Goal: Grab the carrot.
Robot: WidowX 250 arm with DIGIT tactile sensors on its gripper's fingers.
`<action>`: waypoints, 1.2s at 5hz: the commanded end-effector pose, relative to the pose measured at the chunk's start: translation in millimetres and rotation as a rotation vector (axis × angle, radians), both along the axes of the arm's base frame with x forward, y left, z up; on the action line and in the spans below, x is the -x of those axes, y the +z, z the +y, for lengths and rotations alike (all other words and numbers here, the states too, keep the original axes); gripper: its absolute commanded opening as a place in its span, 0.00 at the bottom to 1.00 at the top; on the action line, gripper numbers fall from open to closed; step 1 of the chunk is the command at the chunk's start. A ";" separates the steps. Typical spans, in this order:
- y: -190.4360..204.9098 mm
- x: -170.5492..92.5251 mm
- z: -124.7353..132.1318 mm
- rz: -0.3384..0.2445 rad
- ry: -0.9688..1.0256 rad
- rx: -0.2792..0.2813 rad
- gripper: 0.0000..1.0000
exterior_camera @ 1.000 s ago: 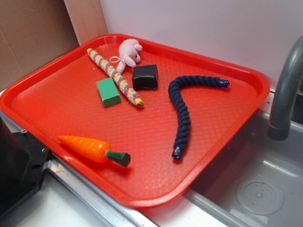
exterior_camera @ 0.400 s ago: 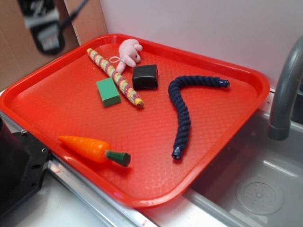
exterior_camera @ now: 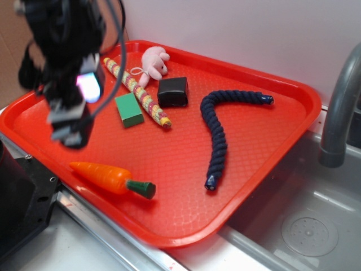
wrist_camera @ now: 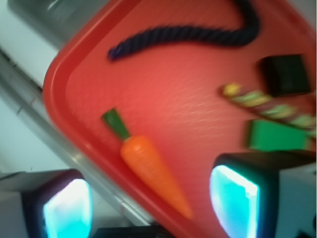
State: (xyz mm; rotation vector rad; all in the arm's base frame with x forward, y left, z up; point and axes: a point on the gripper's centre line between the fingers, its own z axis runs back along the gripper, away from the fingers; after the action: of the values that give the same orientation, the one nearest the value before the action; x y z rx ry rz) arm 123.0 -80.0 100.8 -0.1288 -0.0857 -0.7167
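Currently: gripper point(exterior_camera: 72, 127) above the carrot point(exterior_camera: 110, 178), fingers point(wrist_camera: 233, 201) spread wide and empty.
I see the carrot lying flat by the red tray's near rim point(wrist_camera: 74, 148); descending off-centre could nudge the glossy cone away, or put one finger down on the rim.

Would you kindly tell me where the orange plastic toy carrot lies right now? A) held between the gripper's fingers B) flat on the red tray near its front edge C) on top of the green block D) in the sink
B: the orange plastic toy carrot lies flat on the red tray by its front edge, with the gripper open above it.
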 end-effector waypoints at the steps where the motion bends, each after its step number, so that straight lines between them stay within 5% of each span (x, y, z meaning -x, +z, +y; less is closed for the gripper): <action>1: -35.6 10.3 3.6 0.068 -0.027 -0.112 1.00; 4: -56.7 -6.4 19.4 0.101 -0.057 -0.185 1.00; 6: -56.7 -6.4 19.4 0.101 -0.057 -0.185 1.00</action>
State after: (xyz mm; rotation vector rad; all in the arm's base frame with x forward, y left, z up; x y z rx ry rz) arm 129.2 -55.7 36.0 0.0054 0.1100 -0.7667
